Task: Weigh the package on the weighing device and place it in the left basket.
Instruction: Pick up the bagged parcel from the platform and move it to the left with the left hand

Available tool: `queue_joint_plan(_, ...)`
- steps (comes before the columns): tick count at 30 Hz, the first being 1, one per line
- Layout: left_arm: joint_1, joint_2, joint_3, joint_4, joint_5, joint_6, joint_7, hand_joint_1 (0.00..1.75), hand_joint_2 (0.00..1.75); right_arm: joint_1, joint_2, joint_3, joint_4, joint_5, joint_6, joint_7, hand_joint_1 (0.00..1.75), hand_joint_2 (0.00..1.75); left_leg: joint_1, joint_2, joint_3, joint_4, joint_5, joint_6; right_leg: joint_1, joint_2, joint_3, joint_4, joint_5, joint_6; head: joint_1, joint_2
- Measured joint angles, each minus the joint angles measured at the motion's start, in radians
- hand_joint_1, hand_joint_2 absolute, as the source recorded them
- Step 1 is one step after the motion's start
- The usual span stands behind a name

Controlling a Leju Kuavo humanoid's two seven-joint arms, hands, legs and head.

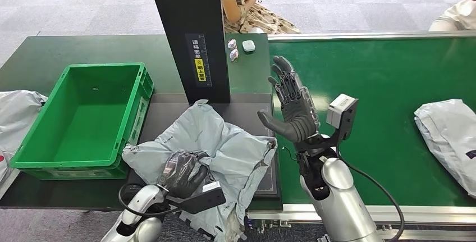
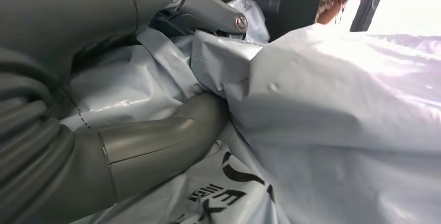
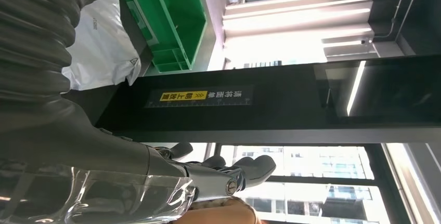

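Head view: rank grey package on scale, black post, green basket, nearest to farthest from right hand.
From the right hand:
1. Grey package, just to its left on the scale.
2. Black post, behind-left; close to the package's rank.
3. Green basket, far left.

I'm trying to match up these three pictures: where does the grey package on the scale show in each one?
Head view: the grey package lies low in the middle, gripped by the left robot hand.
Left wrist view: it spreads across most of the picture.
Right wrist view: a pale corner by the green basket.
Shared landmark: the black post with its yellow label.
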Motion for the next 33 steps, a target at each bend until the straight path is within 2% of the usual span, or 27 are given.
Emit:
queue_joint_plan(7,0.063,-0.001,0.055,-0.173,0.108,0.233,-0.119,1.75,1.75,0.002,-0.003,0.0,0.0,0.001,-0.007,-0.004,0.0,1.75,0.0,0.0,-0.001,0.0,0.0,0.0,0.0,0.0,-0.001,0.0,0.0,0.0,0.0,0.0)
queue_joint_plan(14,0.13,-0.002,0.138,-0.405,0.258,0.476,-0.317,1.75,1.75,0.027,-0.006,-0.01,0.0,-0.037,0.002,-0.033,0.0,1.75,0.0,0.0,-0.002,0.0,-0.001,-0.001,0.0,0.001,-0.002,0.0,0.0,0.0,0.0,0.0)
queue_joint_plan(17,0.142,-0.015,0.181,-0.48,0.314,0.521,-0.408,1.75,1.75,0.029,-0.006,-0.012,0.002,-0.051,0.007,-0.035,0.0,1.75,0.0,0.0,-0.002,0.0,-0.001,-0.001,0.0,0.001,-0.002,0.0,0.0,0.0,0.0,0.0)
queue_joint_plan(23,0.157,-0.054,0.283,-0.566,0.399,0.528,-0.538,1.75,1.75,0.031,-0.005,-0.012,0.003,-0.054,0.012,-0.036,0.0,1.75,0.0,0.0,-0.002,0.0,-0.001,-0.001,0.0,0.001,-0.002,0.0,0.0,0.0,0.0,0.0)
queue_joint_plan(26,0.153,-0.066,0.333,-0.575,0.406,0.529,-0.543,1.75,1.75,0.046,-0.003,-0.012,-0.002,-0.057,0.019,-0.039,0.0,1.75,0.0,0.0,-0.002,0.0,-0.001,-0.001,0.0,0.001,-0.002,0.0,0.0,0.0,0.0,0.0)
queue_joint_plan(29,0.135,-0.07,0.378,-0.572,0.371,0.527,-0.494,1.75,1.75,0.064,0.001,-0.016,-0.009,-0.062,0.027,-0.043,0.0,1.75,0.0,0.0,-0.002,0.0,-0.001,-0.001,0.0,0.001,-0.003,0.0,0.0,0.0,0.0,0.0)
queue_joint_plan(31,0.099,-0.065,0.407,-0.549,0.317,0.51,-0.404,1.75,1.75,0.072,0.006,-0.02,-0.014,-0.062,0.037,-0.042,0.0,1.75,0.0,0.0,-0.002,0.0,-0.001,-0.001,0.0,0.0,-0.003,0.0,0.0,0.0,0.0,0.0)
queue_joint_plan(33,0.044,-0.051,0.437,-0.496,0.244,0.459,-0.266,1.75,1.75,0.076,0.012,-0.025,-0.019,-0.062,0.048,-0.038,0.0,1.75,0.0,0.0,-0.002,0.0,0.0,-0.001,0.0,0.0,-0.003,0.0,0.0,-0.001,0.0,0.0)
